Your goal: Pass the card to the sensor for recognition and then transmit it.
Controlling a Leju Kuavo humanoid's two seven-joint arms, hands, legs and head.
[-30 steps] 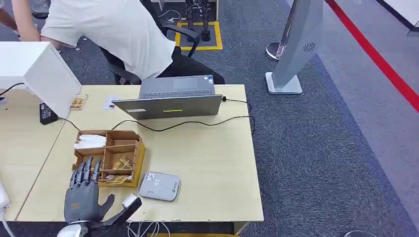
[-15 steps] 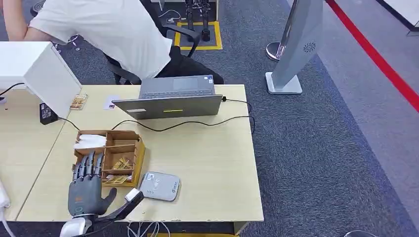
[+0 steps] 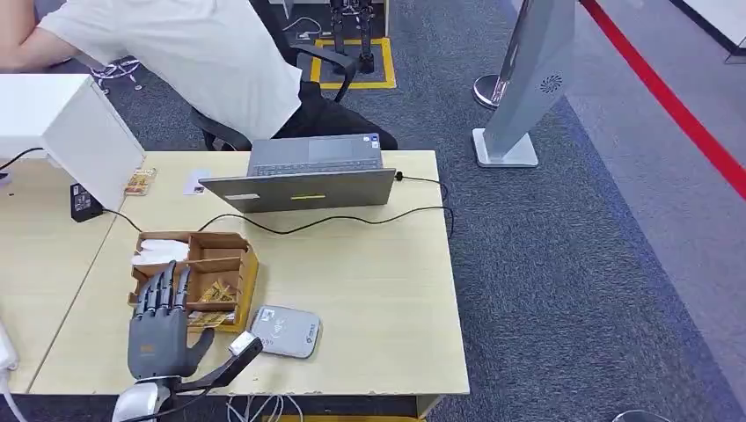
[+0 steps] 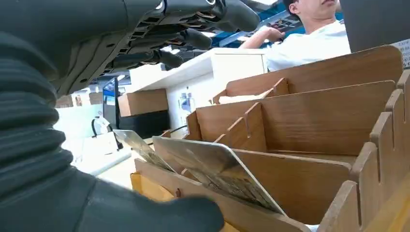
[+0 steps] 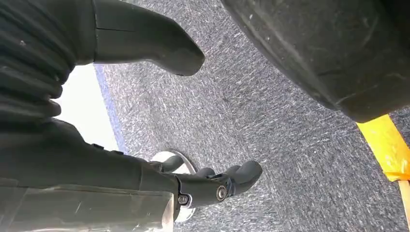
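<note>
The dark grey left hand (image 3: 158, 330) is held flat above the near left corner of the pale wooden table (image 3: 378, 290), its fingers (image 3: 167, 290) straight and spread with nothing between them, reaching over the near edge of the brown wooden compartmented card box (image 3: 195, 277). In the left wrist view the thumb (image 4: 145, 215) lies low before the box's near wall while the fingers (image 4: 183, 36) hang above the compartments. The glossy printed cards (image 4: 212, 171) are seen leaning at a slant in the near compartments, one top edge standing clear of the wall.

The step in hand is judged to be the picking of one card. It would be done well if the hand were lowered until the thumb came under the leaning card's raised edge and the fingers closed on its face, so that a single card is pinched, not two. The box should not be pushed; it is light and may slide.

The flat grey rounded card sensor (image 3: 283, 331) lies just right of the box, near the table's front edge, so a short carry is expected.

The right hand (image 5: 212, 186) hangs over grey carpet, its fingers loosely curled round nothing.
</note>
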